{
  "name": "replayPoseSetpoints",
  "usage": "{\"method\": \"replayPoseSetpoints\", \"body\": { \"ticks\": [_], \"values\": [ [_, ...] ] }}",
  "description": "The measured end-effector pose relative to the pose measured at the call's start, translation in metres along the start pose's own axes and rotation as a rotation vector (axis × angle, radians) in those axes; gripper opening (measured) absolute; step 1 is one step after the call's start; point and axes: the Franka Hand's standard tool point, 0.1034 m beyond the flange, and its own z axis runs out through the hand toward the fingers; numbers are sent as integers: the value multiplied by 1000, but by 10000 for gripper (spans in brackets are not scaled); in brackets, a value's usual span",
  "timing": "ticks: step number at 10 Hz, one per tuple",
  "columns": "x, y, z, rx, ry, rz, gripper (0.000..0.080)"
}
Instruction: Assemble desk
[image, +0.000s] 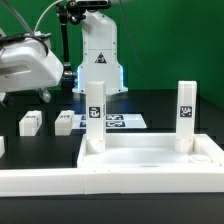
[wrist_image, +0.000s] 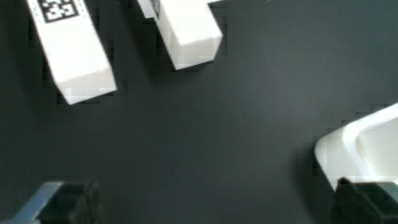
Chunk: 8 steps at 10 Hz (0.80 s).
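Observation:
The desk panel (image: 150, 160), wide, white and rimmed, lies at the front of the exterior view. Two white tagged legs stand upright in its far corners, one (image: 94, 120) on the exterior view's left, one (image: 186, 112) on its right. Two more legs (image: 30, 122) (image: 65, 121) lie loose on the black table behind it. My gripper (image: 28, 62) hovers above them at upper left. In the wrist view these two legs (wrist_image: 71, 55) (wrist_image: 187, 35) lie side by side beyond my gripper (wrist_image: 214, 205). It is open, with only dark table between the fingertips (wrist_image: 63, 205).
The marker board (image: 122, 122) lies flat behind the panel, before the arm's base (image: 97, 60). A long white rail (image: 40, 182) runs along the front left. A white rounded corner (wrist_image: 365, 150) shows by one finger; which part it belongs to is unclear.

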Motion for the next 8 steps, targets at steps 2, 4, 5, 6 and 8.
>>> {"method": "replayPoseSetpoints", "body": {
  "ticks": [2, 4, 5, 6, 8],
  "values": [
    [0, -1, 0, -1, 0, -1, 649],
    [-6, -2, 11, 20, -19, 14, 649],
    [-17, -3, 27, 28, -40, 24, 649],
    [-23, -2, 41, 28, -51, 31, 649],
    [-24, -1, 45, 29, -60, 34, 649]
  ]
}}
